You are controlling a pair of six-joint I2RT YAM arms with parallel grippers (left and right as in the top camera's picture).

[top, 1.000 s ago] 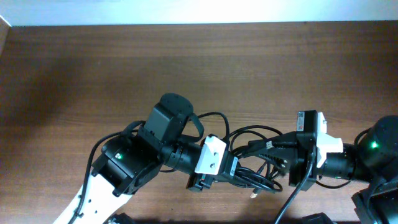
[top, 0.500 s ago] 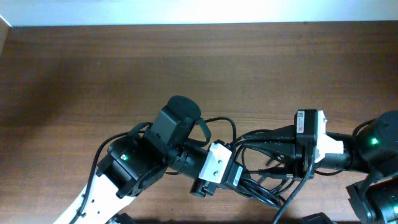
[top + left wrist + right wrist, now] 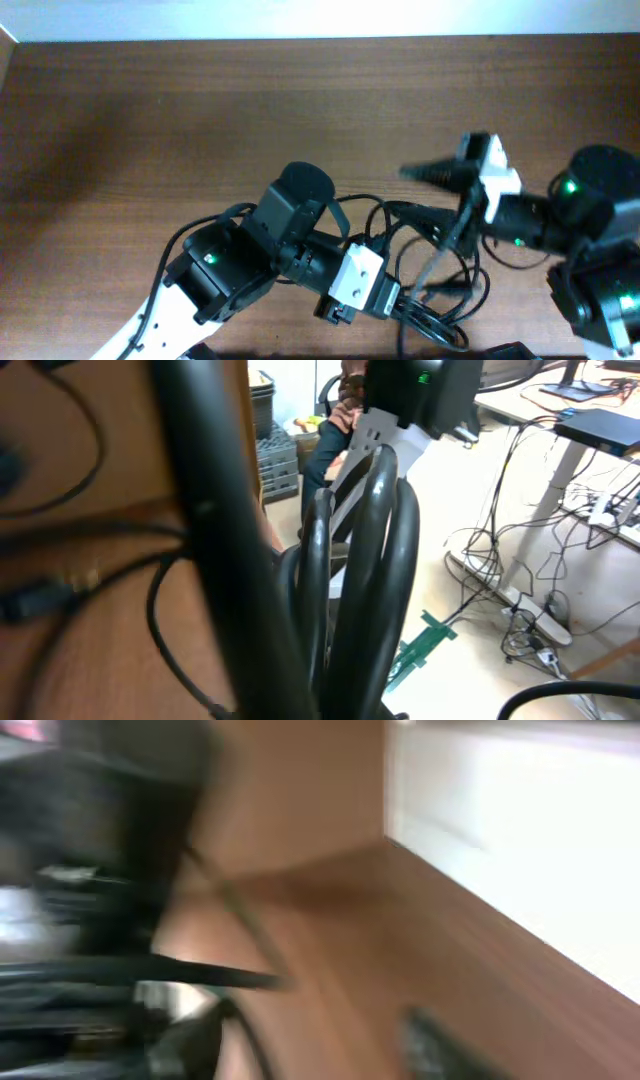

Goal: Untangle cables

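Tangled cables beside left gripper

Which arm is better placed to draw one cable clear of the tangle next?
Right, probably. The right pincer stands open at the tangle. The left pincer is closed on the tangle, better suited to anchoring.

Overhead slanting down; wrist views close-up
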